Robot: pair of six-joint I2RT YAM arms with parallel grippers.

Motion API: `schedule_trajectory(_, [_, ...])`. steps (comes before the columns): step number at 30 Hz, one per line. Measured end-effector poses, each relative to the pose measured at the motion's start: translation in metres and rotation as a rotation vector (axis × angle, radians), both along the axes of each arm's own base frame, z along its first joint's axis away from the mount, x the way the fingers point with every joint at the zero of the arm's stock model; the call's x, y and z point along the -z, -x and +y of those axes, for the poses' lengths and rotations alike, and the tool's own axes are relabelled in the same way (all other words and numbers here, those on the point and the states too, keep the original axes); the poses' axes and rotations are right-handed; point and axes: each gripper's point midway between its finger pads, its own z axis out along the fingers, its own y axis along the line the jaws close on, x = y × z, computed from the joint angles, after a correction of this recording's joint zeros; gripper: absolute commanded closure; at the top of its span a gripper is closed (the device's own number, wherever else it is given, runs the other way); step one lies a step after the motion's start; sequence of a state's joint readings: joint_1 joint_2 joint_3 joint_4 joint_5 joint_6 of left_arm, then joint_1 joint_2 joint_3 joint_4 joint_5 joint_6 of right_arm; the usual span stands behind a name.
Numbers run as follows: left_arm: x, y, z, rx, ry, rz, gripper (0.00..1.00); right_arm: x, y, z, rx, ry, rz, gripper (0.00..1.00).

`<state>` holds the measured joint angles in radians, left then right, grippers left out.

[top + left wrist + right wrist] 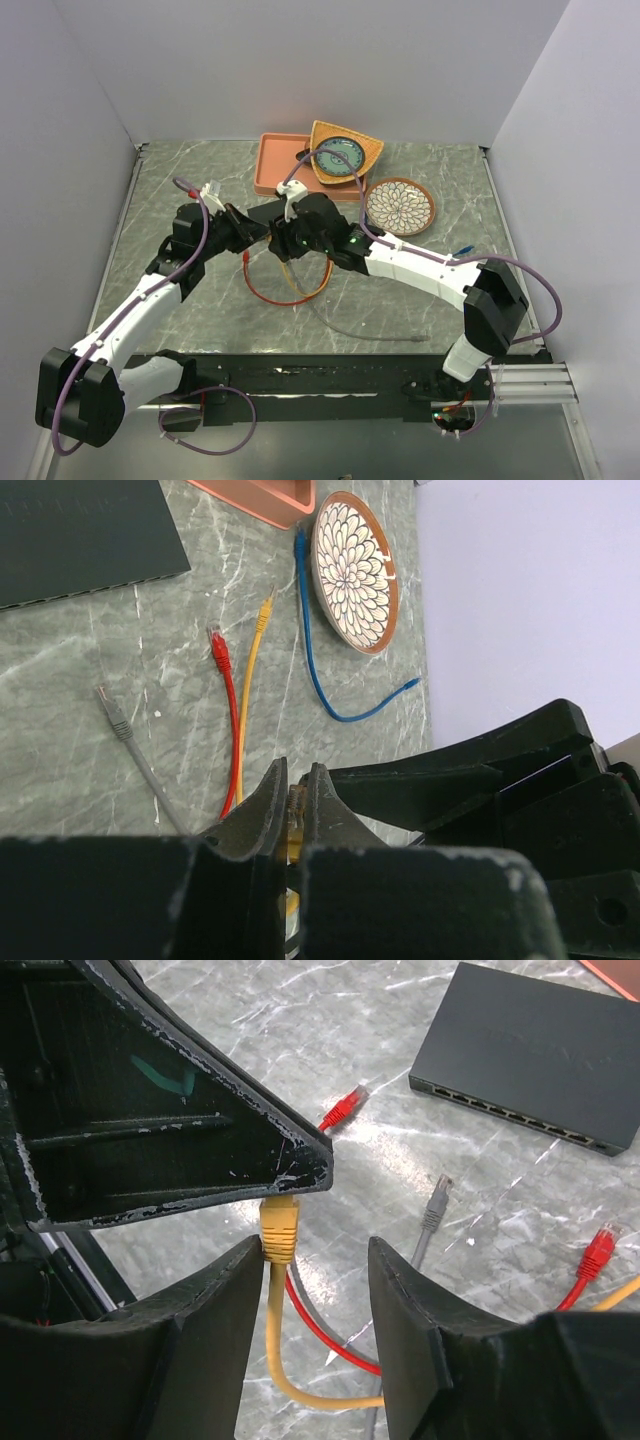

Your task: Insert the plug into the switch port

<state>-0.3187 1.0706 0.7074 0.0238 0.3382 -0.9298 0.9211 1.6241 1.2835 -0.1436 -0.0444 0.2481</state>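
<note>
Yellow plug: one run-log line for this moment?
left fingers: shut on yellow plug | right fingers: open, straddling the plug | switch: no cable in visible ports | task: plug not yet inserted

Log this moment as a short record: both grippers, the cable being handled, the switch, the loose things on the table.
left gripper: shut on the yellow cable's plug
right gripper: open, one finger on each side of that plug
switch: flat on the table, apart from both grippers, nothing in the ports that show
plug status: not yet in a port
loose cables: red cable, grey cable, blue cable
dishes: pink tray, round flowered plate
</note>
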Motion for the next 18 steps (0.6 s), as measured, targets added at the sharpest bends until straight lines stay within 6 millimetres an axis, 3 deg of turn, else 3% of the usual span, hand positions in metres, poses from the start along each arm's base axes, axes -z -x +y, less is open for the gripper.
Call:
schedule_trajectory(4, [0.0001,0.0002,-0.0001,0.001,0.0,0.001,0.99,-0.0003,0.0009,0.001,0.0,-0.001,-0.001,0.54])
schedule_trajectory(11, [-0.0007,0.0002,-0.0001,0.001,-0.001,0.001,0.99,-0.0035,0.0056,0.0069,-0.006,-0.011,0.003,0.97])
schedule_trajectory(14, [-0.0028,-0.0011,0.0003,-0.001,-0.005,-0.006,0.97,-0.0042,0.0038,0.0063,0.007,-0.012,0.001,1.0])
schedule_trajectory(16, [-0.0024,-0.0014,0.0005,-0.001,-0.008,-0.007,0.9,-0.0041,0.0031,0.0057,0.013,-0.009,-0.003,1.0])
schedule_trajectory(18, [-0.0016,-0.0019,0.0005,0.002,-0.016,-0.007,0.69,-0.0036,0.0027,0.005,0.018,-0.002,-0.009,1.0])
